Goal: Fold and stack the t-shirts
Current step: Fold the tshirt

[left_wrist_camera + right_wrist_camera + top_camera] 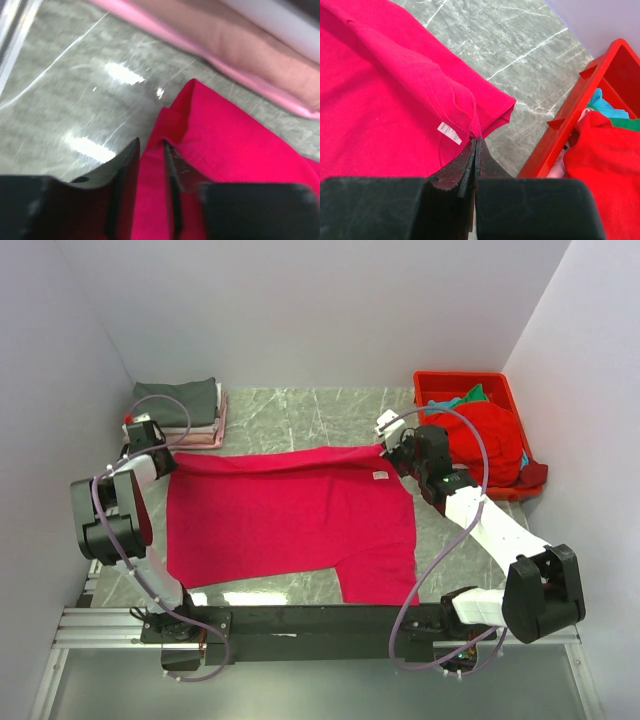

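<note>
A large crimson-pink t-shirt (290, 525) lies spread flat on the marble table (300, 415). Its white neck tag (380, 476) is at the far right. My right gripper (392, 452) is shut on the shirt's far right edge, pinching the cloth (420, 80) just beside the tag (449, 133) at the fingertips (476, 139). My left gripper (160, 462) is at the shirt's far left corner. Its jaws (151, 145) stand apart with the pink cloth (230, 145) lying between them.
A folded stack stands at the far left: dark grey shirt (178, 400) on top, white and pale pink (205, 435) below, also in the left wrist view (260, 60). A red bin (500, 380) at the far right holds a red shirt (490, 435) and teal-green cloth (470, 397). Walls enclose three sides.
</note>
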